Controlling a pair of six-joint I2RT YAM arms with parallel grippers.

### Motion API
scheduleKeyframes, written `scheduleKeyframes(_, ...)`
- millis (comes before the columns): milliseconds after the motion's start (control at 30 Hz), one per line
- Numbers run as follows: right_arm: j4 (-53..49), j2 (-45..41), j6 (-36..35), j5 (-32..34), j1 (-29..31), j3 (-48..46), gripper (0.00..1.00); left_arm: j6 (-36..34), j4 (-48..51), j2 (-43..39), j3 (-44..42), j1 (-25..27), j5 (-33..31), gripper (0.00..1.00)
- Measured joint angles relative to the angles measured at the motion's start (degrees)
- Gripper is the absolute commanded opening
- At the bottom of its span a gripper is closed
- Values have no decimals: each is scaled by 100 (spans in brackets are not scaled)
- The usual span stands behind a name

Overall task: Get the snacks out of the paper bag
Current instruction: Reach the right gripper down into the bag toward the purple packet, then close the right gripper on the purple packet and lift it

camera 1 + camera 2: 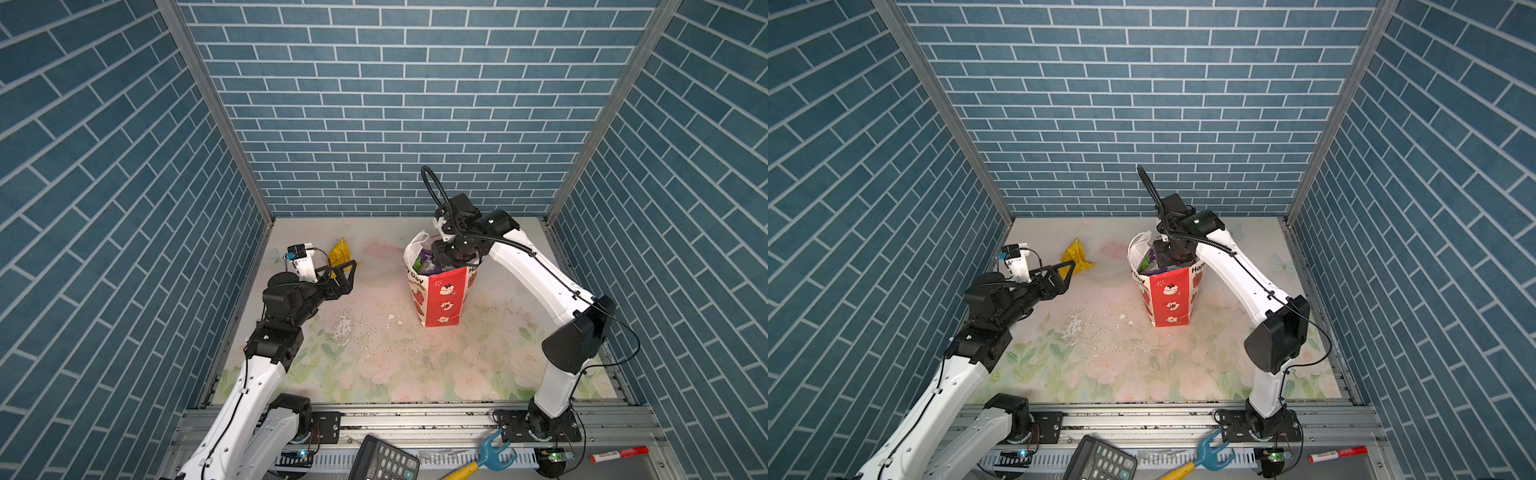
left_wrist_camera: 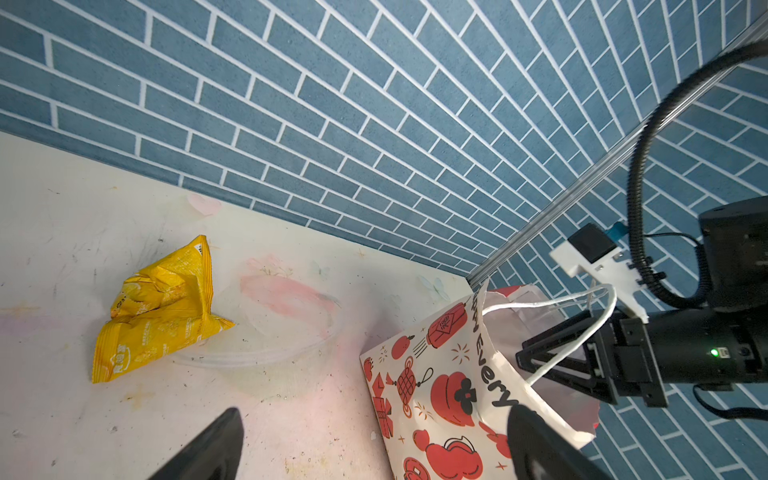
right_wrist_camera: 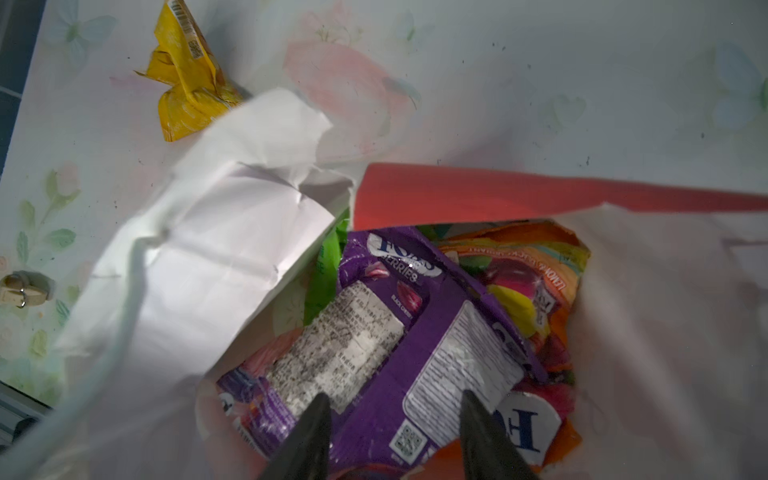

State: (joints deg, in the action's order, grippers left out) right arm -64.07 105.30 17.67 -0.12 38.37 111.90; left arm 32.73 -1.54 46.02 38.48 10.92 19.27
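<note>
Your right gripper (image 1: 451, 259) is sunk in the mouth of the paper bag (image 1: 442, 299), which in both top views stands upright on the table (image 1: 374, 353), right of centre, toward the far side. Your left gripper (image 1: 349, 270) hangs at far left, jaws spread wide, empty; the yellow packet (image 1: 340, 251) lies on the table just beyond it, well apart from the paper bag. Left wrist view: yellow packet (image 2: 162, 307) crumpled on the table, paper bag (image 2: 436, 386) to its right, white cord handle (image 2: 582, 299) draped across the right gripper (image 2: 540, 361) at the rim. Right wrist view: right gripper (image 3: 392, 401) has its jaws apart over the purple packet (image 3: 395, 311), gripping nothing; orange packet (image 3: 519, 282) and green packet (image 3: 328, 270) sit beside it inside the paper bag (image 3: 208, 249).
</note>
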Motion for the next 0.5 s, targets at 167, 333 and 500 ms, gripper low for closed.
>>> scheduleKeyframes(167, -236, 345, -59, 79, 26, 4, 80, 7, 0, 42, 0, 0, 4, 100)
scheduleKeyframes(333, -44, 389, -90, 81, 28, -160, 58, 7, 0, 57, 0, 0, 7, 100)
scheduleKeyframes(500, 433, 319, -61, 133, 33, -560, 1, 9, 0, 59, 0, 0, 7, 100)
